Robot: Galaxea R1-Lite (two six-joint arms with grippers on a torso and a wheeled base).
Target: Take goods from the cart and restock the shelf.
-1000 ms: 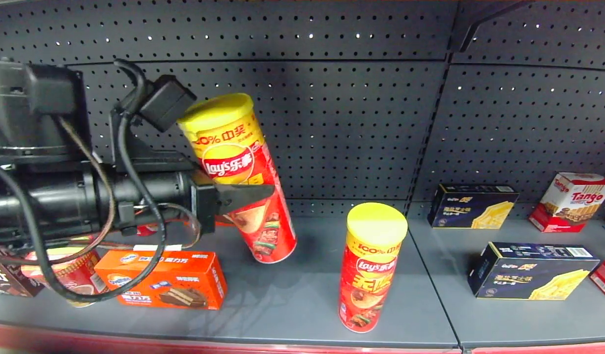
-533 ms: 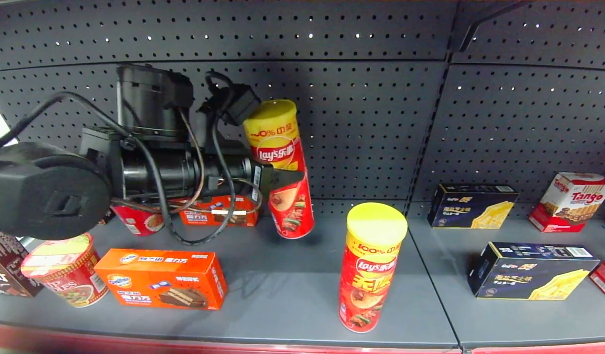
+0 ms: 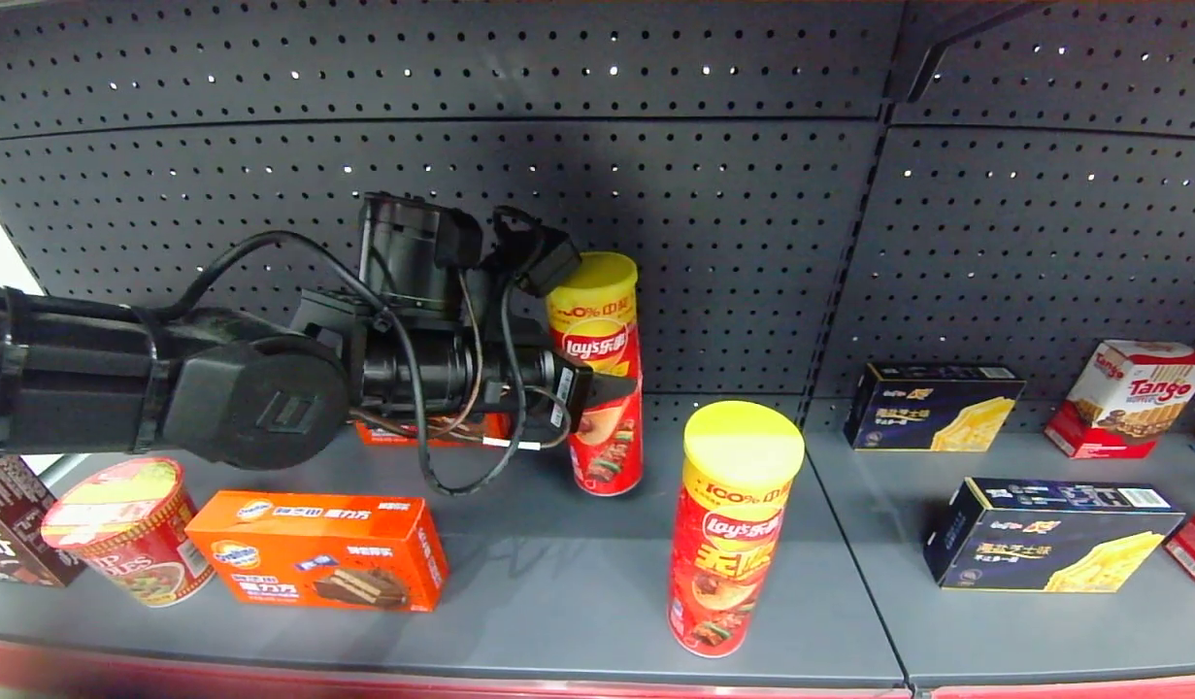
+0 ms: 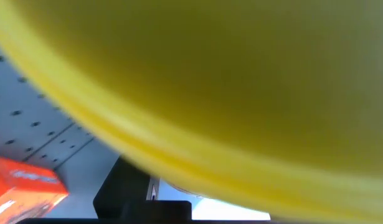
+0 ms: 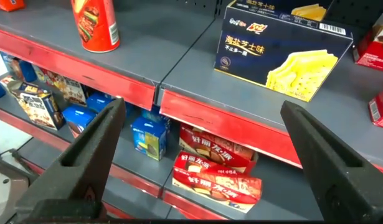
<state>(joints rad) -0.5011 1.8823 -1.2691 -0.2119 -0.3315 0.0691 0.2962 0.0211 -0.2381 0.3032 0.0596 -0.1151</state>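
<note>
Centre frame in the head view, the left gripper is clamped around the middle of an upright yellow-lidded red crisp can at the back of the grey shelf, while the right gripper holds nothing, its jaws spread wide

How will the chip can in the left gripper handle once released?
Tall and narrow, the chip can probably tips easily if nudged. Round, it would likely roll once toppled. The left gripper clamps its middle without visible denting, so it seems fairly stiff.
</note>
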